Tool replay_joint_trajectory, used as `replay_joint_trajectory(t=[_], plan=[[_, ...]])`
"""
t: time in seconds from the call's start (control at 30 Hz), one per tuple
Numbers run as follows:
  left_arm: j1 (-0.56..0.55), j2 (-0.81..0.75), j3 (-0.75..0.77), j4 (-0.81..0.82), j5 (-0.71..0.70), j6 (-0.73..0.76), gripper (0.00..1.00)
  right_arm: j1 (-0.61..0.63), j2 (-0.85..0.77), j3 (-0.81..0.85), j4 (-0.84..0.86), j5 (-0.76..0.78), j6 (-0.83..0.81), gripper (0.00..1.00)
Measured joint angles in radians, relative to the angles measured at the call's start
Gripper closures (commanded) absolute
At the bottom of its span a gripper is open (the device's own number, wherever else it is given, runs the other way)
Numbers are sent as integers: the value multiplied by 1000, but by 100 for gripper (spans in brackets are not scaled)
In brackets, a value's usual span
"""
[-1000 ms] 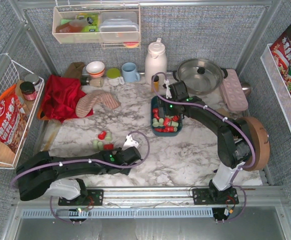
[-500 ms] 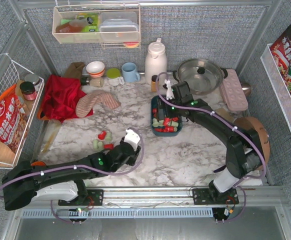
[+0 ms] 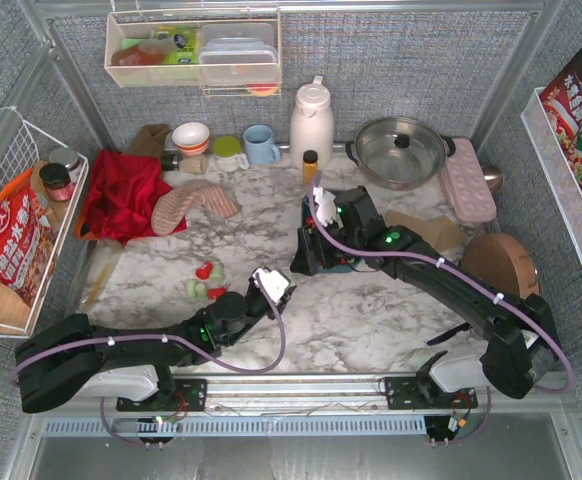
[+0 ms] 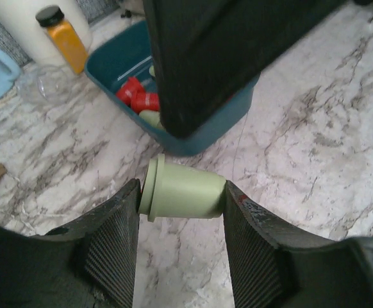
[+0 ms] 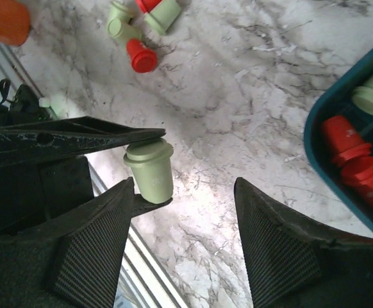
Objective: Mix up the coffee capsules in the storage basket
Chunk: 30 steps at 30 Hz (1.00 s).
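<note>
Left wrist: the left gripper (image 4: 181,192) clamps a mint green capsule (image 4: 183,190) crosswise, its rim at 9 o'clock, and the storage basket (image 4: 113,61) lies at 12. Right wrist: the right gripper (image 5: 185,186) stands parted and empty, with that capsule just left of centre and the basket at 3 o'clock. Top: the basket lies at 2 o'clock from the left gripper, the right gripper between them.

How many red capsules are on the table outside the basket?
2. One red capsule lies farther back on the table, the other nearer the front; others may be hidden.

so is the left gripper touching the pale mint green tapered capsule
Touching: the left wrist view shows the capsule clamped end to end in the left gripper.
</note>
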Motion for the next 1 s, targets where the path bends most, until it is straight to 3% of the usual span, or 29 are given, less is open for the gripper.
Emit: replay_joint_trajectory(t=[0.4,0.6,0.77,0.93,1.0], plan=[[0,13,-24,170,55,46,67,69,-10,-43,2,-63,3,39],[0,11,-26,172,61,46,66,82,2,-51,32,-80,3,61],[0,-4,-30,167,51,34,44,82,12,-51,46,-90,16,77],[0,-29,-45,170,20,6,2,86,12,-51,47,-60,24,81],[0,-50,-54,174,-5,-9,1,81,12,-51,37,-35,24,82]])
